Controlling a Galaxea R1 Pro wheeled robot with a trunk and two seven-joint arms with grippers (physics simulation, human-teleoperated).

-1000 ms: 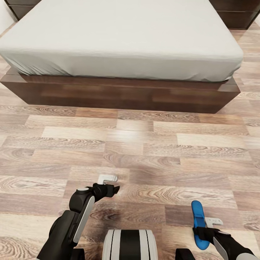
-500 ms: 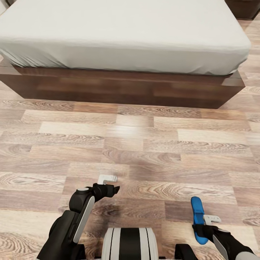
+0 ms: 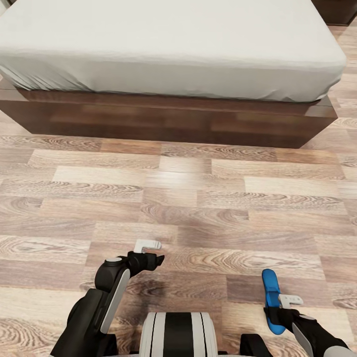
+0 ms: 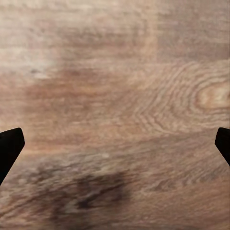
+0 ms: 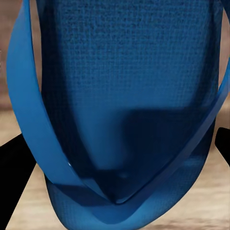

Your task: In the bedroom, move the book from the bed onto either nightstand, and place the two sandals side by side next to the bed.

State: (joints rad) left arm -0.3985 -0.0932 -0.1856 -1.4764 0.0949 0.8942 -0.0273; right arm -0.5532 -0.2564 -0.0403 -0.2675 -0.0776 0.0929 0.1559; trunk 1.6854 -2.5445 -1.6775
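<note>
Right gripper (image 3: 278,311) open around one blue sandal (image 3: 271,300), lower right of frame, lying on plank floor (image 3: 198,198). Left gripper (image 3: 153,253) spread wide, empty. Bed (image 3: 168,49) across top. Judged: sandal placement pending; 2nd sandal, book unseen.

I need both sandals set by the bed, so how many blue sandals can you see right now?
1. The sandal lies flat on the floor between the right gripper's open fingers, short of the bed. The second sandal may be out of frame.
</note>
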